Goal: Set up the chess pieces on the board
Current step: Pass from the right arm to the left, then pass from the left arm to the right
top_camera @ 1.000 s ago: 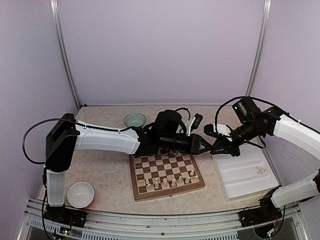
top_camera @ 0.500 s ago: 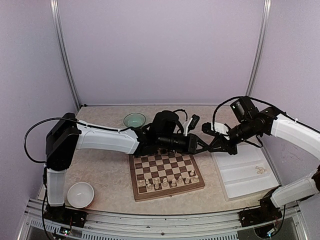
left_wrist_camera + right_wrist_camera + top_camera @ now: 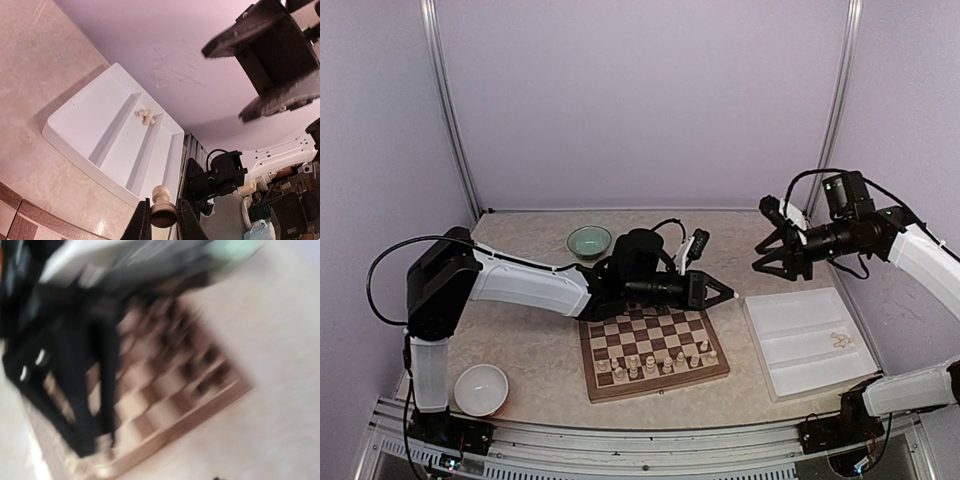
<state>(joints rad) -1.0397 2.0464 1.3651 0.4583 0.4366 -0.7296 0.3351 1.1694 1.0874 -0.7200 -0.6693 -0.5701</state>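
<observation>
**A:** Where is the left pincer [image 3: 725,294]?

**B:** Stretched well above the bench [image 3: 535,340], at about 1 o'clock from the board [image 3: 655,388], just past its far right corner. It is clenched on a cream chessman [image 3: 163,212]. The wrist view shows that piece upright between the two fingers [image 3: 142,222], gripped at its base with the round head standing clear.

**A:** And the right pincer [image 3: 767,243]?

**B:** Raised above the bench at about 2 o'clock from the board, beyond the far left corner of the white tray [image 3: 790,360]. It is released: the jaws stand apart with nothing between them, and the left wrist view shows the same. Its own camera is badly blurred, showing only smeared checkered squares and a dark shape.

**A:** Where are the other pieces?

**B:** The light standing chessmen [image 3: 660,362] are on the board's two rows at the 6 o'clock side, nearest the arm bases; dark ones stand at the 12 o'clock side. A few loose chessmen [image 3: 840,340] lie on their sides in the tray, towards its 3 o'clock end, against one of the dividers. The tray itself sits at 3 o'clock from the board, just beside it and not touching.

**A:** Anything else on the bench?

**B:** A green bowl [image 3: 589,240] at 11 o'clock from the board, just behind the left arm, and a white bowl [image 3: 481,388] at 8 o'clock, near that arm's base.
</observation>
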